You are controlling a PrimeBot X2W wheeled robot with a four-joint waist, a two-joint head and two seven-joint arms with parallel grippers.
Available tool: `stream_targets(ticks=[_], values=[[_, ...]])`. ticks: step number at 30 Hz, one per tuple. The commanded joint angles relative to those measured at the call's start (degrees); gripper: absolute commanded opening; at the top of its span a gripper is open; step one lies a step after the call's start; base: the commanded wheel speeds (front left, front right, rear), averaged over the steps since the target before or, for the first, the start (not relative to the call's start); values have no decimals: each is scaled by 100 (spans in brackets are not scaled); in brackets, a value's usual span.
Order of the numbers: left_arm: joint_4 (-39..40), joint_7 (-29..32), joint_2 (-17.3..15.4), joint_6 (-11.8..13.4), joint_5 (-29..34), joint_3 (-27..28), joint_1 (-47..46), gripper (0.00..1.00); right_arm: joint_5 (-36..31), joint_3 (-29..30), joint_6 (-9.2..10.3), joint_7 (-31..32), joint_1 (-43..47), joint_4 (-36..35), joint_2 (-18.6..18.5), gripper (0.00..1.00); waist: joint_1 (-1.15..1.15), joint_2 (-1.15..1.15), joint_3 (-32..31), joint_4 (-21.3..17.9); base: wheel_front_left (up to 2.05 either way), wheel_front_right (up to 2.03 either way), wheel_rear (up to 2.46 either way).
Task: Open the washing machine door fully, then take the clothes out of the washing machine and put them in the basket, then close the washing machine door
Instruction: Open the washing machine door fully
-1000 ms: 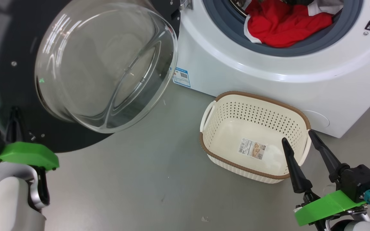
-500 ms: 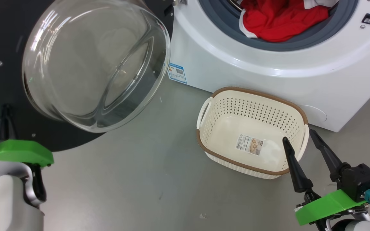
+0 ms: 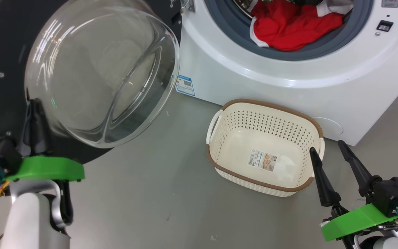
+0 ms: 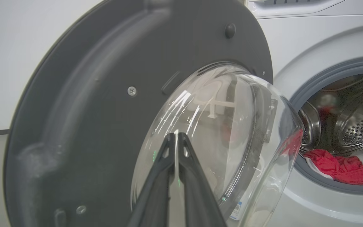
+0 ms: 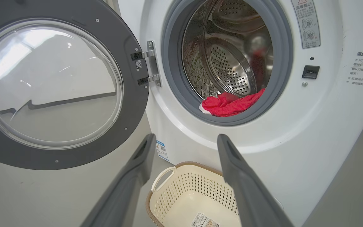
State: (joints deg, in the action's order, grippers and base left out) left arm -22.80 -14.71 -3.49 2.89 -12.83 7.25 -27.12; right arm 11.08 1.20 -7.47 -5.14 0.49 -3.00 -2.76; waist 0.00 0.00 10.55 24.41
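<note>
Clothes (image 3: 290, 29) lie in the washing machine (image 3: 254, 79); our left gripper (image 4: 175, 136) is pinched together (before the door (image 4: 90, 94) glass), right gripper (image 3: 326, 146) spread.

Left pincer (image 4: 176, 136) fingers together; right pincer (image 3: 326, 146) fingers apart.

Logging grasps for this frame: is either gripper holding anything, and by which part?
Nothing is held. The left gripper is shut on nothing, its tips in front of the washing machine door; the right gripper is open and empty near the basket.
</note>
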Motion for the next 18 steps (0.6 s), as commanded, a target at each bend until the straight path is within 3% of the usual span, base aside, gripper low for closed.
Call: stream_targets(ticks=[1,12,18], values=[[280,-29,-170,-66,90,121,39,100,57,-104,-2,-71,-211,-120,-11,100,0,0,-34,-34,0,0,0],[1917,-23,-21,-336,205,-607,649,100,131,81,-2,-318,-277,95,-11,100,0,0,-197,-394,0,0,0],[2257,140,6,-503,27,-902,903,100,237,89,-2,-493,-292,191,-11,100,0,0,-266,-683,0,0,0]])
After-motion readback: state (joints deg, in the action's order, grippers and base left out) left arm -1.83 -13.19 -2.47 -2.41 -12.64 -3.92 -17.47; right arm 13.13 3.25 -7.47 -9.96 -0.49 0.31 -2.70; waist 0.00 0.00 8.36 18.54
